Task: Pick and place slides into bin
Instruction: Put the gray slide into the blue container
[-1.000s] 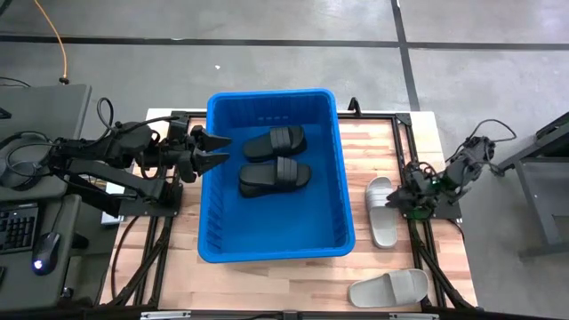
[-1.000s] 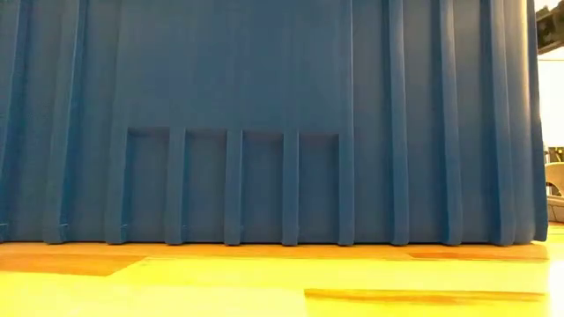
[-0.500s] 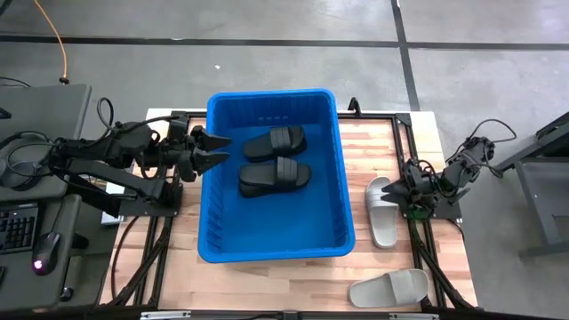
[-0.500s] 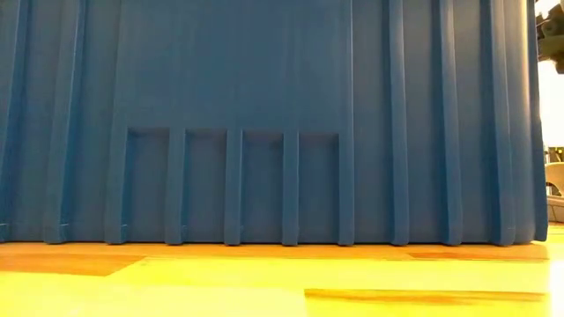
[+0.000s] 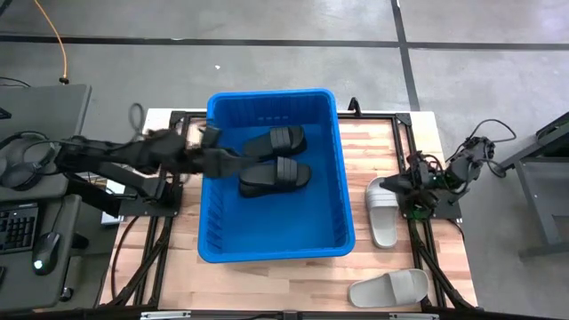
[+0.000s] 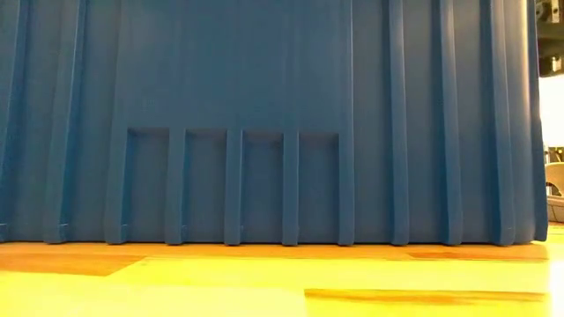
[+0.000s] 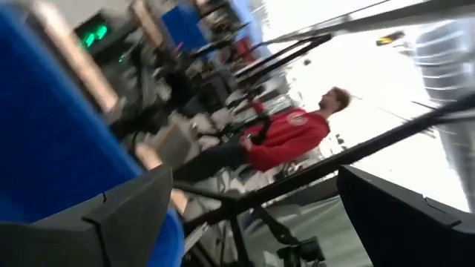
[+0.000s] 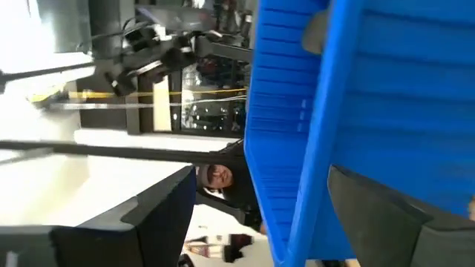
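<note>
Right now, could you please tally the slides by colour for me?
Black slides: 2, one and another, both in the bin.
Grey slides: 2, one and another, both on the table.
Total: 4

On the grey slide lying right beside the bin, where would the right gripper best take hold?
Probably the strap of the grey slide, from above. It lies sole-down and lengthwise along the bin wall, so the raised band is the one part open fingers can straddle. The open right gripper sits at its far end.
</note>
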